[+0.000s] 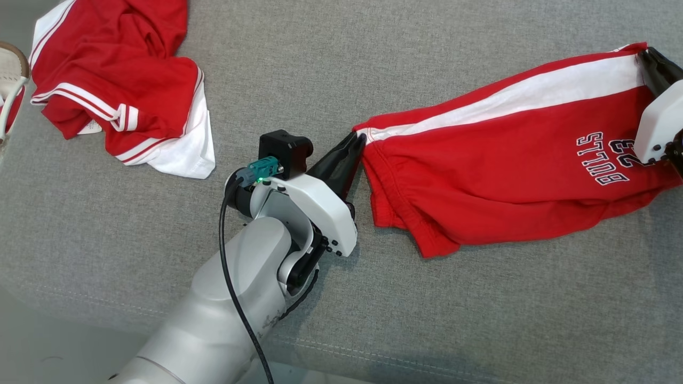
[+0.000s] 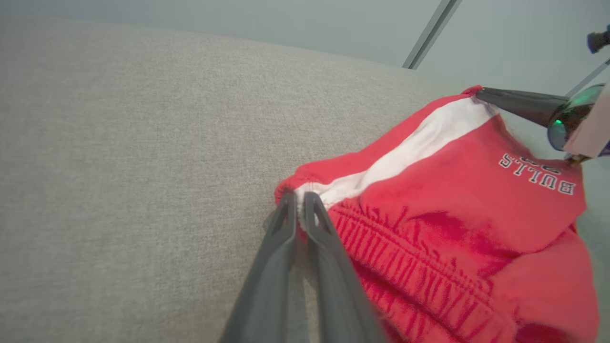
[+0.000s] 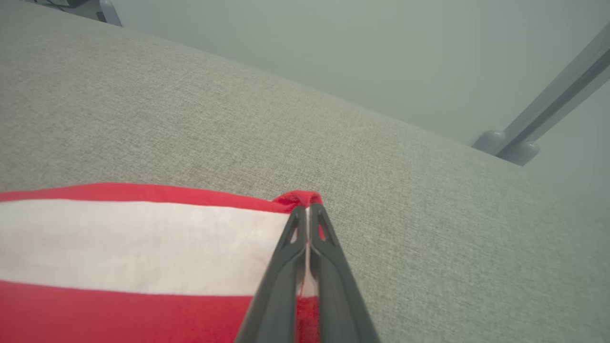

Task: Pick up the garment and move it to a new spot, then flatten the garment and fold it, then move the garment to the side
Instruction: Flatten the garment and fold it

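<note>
Left hand [image 1: 357, 140] is pinched shut on the waistband corner of the red shorts [image 1: 496, 181], and the right hand [image 1: 646, 55] is clamped on the far corner at upper right. Shorts sit stretched between them, centre-right on the grey cushion [image 1: 427, 320].

red shorts [image 1: 496, 176] — white side stripe — stretched on grey cushion [image 1: 341, 80].

A grey woven upholstered surface [image 1: 453, 330] is stretching across the scene, its stitched seam [image 1: 341, 349] running along the near edge. At the near left, a pale smooth floor [image 1: 32, 346] is showing. Beyond the far edge, a slanting grey metal bar [image 3: 557, 112] is meeting two rounded caps [image 3: 507, 145] against a plain grey-green backdrop [image 3: 333, 52]. Soft, even light is falling throughout.
</note>
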